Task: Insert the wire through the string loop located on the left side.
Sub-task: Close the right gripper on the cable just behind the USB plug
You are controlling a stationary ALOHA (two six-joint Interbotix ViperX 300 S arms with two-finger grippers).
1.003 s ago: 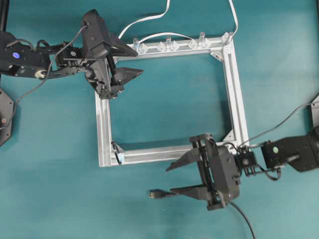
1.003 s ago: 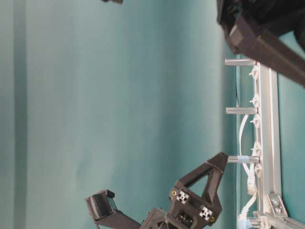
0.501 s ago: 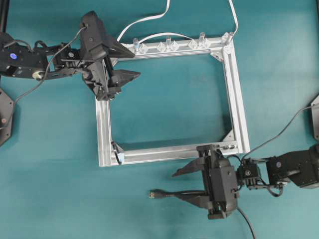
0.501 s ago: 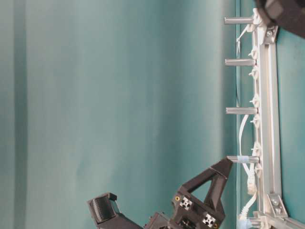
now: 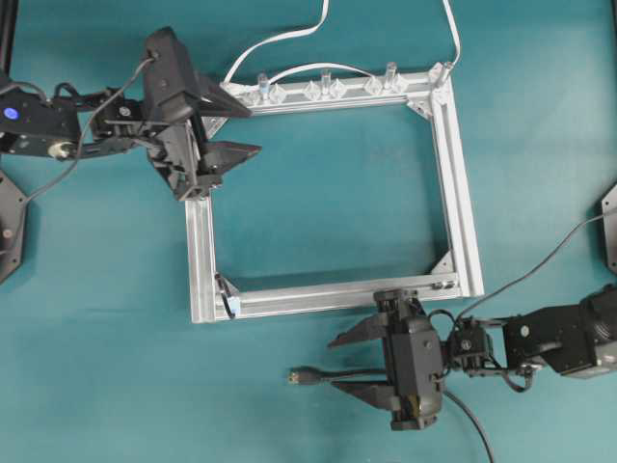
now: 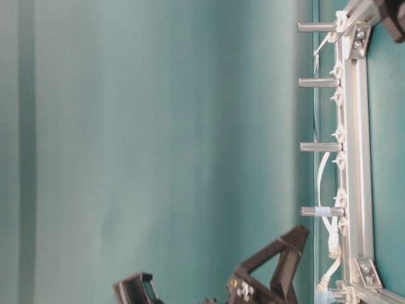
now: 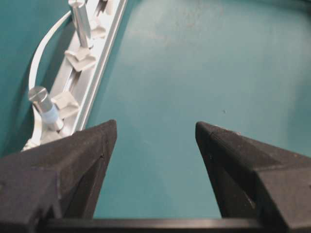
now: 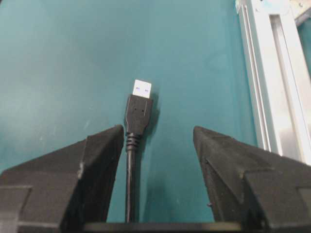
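The wire (image 5: 302, 376) is a thin black cable with a USB plug, lying on the teal table in front of the silver frame (image 5: 201, 251). My right gripper (image 5: 335, 365) is open and straddles it. In the right wrist view the wire (image 8: 138, 114) runs up between the fingers of the right gripper (image 8: 158, 131), close to the left finger (image 8: 104, 155), and its plug pokes out past the tips. The string loop (image 5: 228, 297) sits at the frame's lower left inner corner. My left gripper (image 5: 253, 130) hovers open and empty at the frame's upper left corner (image 7: 155, 127).
Clear clips and upright metal posts (image 5: 323, 89) line the frame's far rail, one post with blue tape (image 7: 48, 114). A white cable (image 5: 280, 39) loops behind that rail. The frame (image 8: 277, 87) lies just beyond my right gripper.
My right gripper has lowered toward the table, so its fingers now straddle the wire. My left gripper has drifted left and slightly toward the table's front edge. Both stay open.
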